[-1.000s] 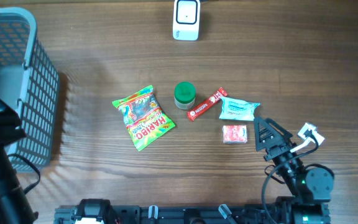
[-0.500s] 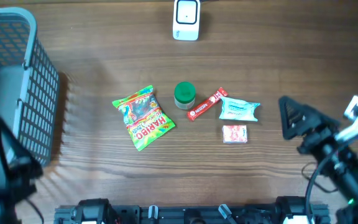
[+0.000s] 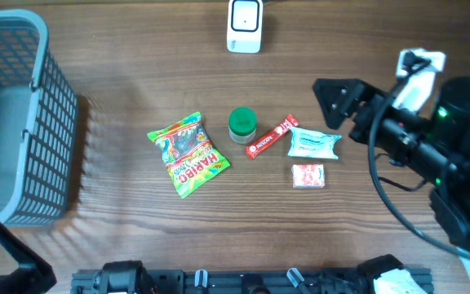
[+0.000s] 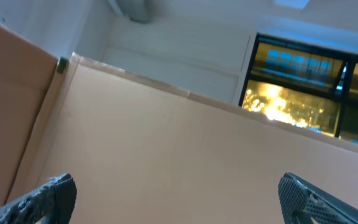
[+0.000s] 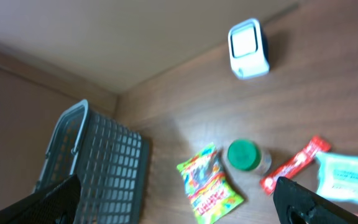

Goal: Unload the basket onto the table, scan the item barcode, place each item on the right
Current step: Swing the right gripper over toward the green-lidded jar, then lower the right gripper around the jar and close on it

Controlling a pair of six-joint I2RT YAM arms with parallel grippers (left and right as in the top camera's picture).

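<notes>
– Both pincers first: the right pincer (image 3: 337,106) hangs over the right side of the overhead frame, fingers spread wide, nothing between them. On its wrist camera I see both fingertips (image 5: 58,198) down in the lower corners, with tabletop and some of the goods beyond the gap.
– And the other one?
– I read the left pincer (image 4: 176,198) as open too. Its tips sit in the two lower corners of the left wrist view, and past them I get just a plain beige board and a lit window at upper right. On overhead, only a dark piece of the left arm (image 3: 2,257) shows in the lower left corner.
– Where are the goods?
– All lying loose on the wooden table (image 3: 137,73), mid-frame, none gripped. Nearest the bottom edge is a small red packet (image 3: 308,175). Left of it, well apart, is the Haribo bag (image 3: 188,153), tilted. Just above the red packet lies a pale blue packet (image 3: 313,143). Its left end is right against a red bar (image 3: 271,136) lying slantwise, and beside that stands a green-lidded jar (image 3: 242,125). I can't make out a barcode on any of them.
– Scanner?
– White scanner (image 3: 245,24) at top centre, well apart from the items. A grey basket (image 3: 55,139) fills the upper left.
</notes>
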